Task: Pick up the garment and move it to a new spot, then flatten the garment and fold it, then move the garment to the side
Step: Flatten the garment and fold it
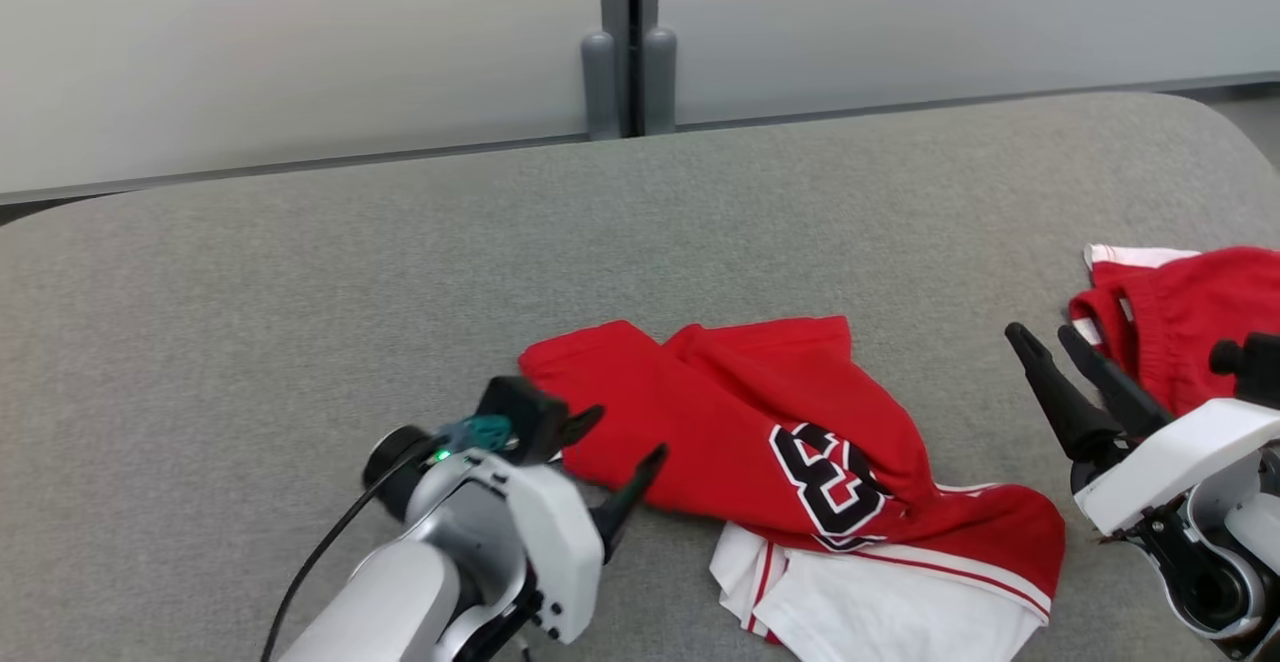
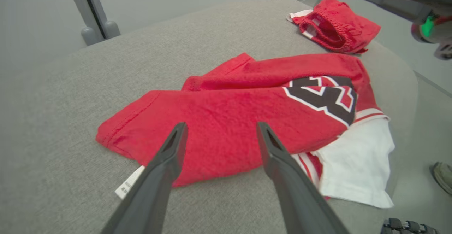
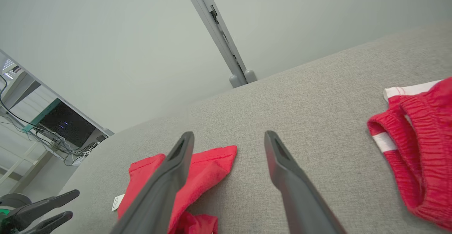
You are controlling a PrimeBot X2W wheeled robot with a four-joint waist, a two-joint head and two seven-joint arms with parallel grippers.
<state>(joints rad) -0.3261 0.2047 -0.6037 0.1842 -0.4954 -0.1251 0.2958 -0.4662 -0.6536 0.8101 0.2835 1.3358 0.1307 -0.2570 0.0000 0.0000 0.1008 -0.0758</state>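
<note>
Red jersey (image 1: 760, 412) looks limp, light; I'd pinch its hem; left gripper (image 1: 629, 431), right gripper (image 1: 1038, 331): jaws apart, empty.

Garments counted on the one desk (image 1: 300, 272): two, being one red jersey (image 1: 760, 412) and one pair of red shorts (image 1: 1190, 322). Pincers counted: two, one left pincer (image 1: 628, 432) and one right pincer (image 1: 1040, 332), each with two dark fingers (image 2: 166, 170). Also counted: one white label (image 2: 129, 186) and one shoe (image 2: 443, 172).
</note>
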